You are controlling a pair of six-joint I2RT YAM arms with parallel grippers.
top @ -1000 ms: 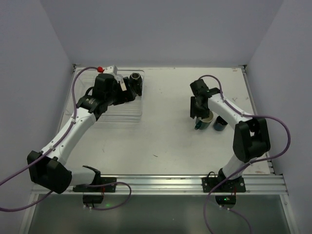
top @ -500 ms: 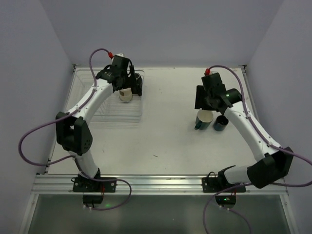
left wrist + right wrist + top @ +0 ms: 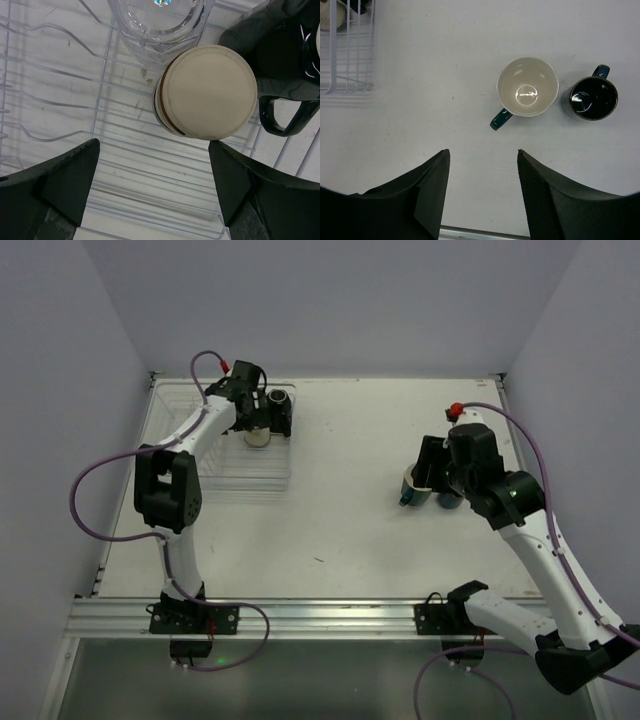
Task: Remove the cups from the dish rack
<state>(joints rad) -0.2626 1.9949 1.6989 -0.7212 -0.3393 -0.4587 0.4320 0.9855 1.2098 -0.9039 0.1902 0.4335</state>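
A cream cup with a brown band (image 3: 205, 92) stands in the clear plastic dish rack with rows of thin ribs (image 3: 125, 130). It shows a flat, closed disc to the left wrist camera, so it appears to be upside down. A clear plastic cup (image 3: 160, 22) sits just beside it on one side, and a glossy black mug (image 3: 280, 55) on the other, its handle turned toward the camera. The left gripper (image 3: 152, 162) hangs over the rack with its fingers (image 3: 65, 185) spread wide. Nothing is between them, and the cream cup lies beyond the fingertips. From above, the rack (image 3: 215, 465) lies at the far left of the white table (image 3: 340, 530), with these cups in its far right corner.

Well apart, on the right side of the table, a dark teal cup with a pale inside (image 3: 527, 87) stands upright, mouth up, its handle pointing toward the near left. A dark blue cup (image 3: 593, 97) is just beside it, also upright. The right gripper (image 3: 482, 155) hovers over bare table near them, fingers apart and holding nothing.
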